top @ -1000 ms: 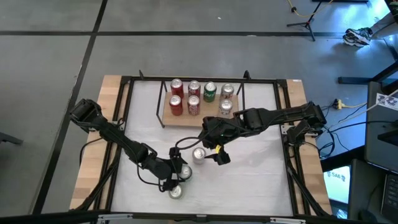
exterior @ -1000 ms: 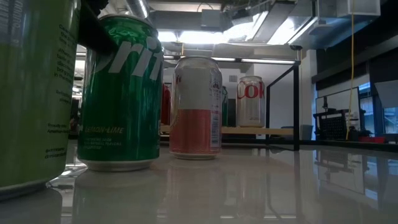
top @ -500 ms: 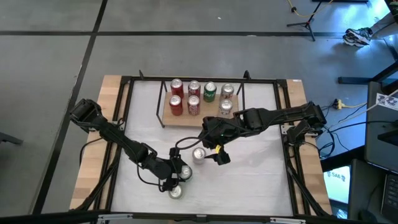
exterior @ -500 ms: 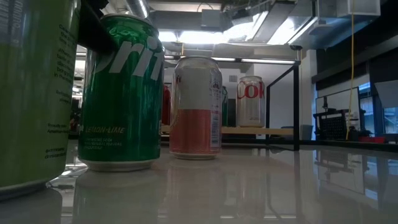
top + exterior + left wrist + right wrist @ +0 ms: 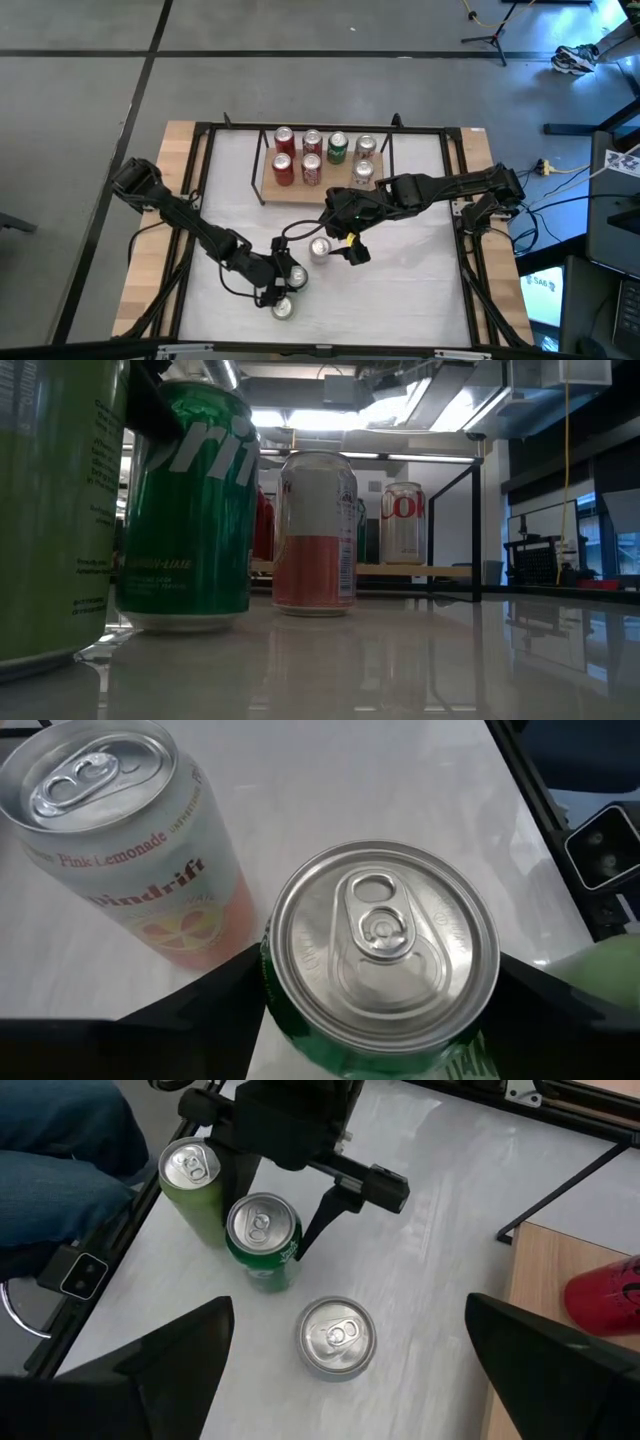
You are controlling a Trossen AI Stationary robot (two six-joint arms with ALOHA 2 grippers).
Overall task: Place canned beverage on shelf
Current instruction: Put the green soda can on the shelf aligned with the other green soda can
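I have the white table (image 5: 420, 260) below me, with the shelf (image 5: 318, 182) at its far middle already carrying seven upright cans. Three cans stand loose at the near side. My left gripper (image 5: 283, 281) has its fingers clamped on the green can (image 5: 385, 960), one finger on each flank, and in the low view that can leans slightly, so I judge it is just coming off the surface. Its long axis is close to upright. The shelf lies far and a little right of it. The pink lemonade can (image 5: 338, 1337) stands just beside it on that side, and the lime-green can (image 5: 195, 1175) stands nearer me. My right gripper (image 5: 353, 249) hangs spread open and empty right of the pink can, partly across my path. I'd lift high first, then aim for the free shelf spot at the near right.
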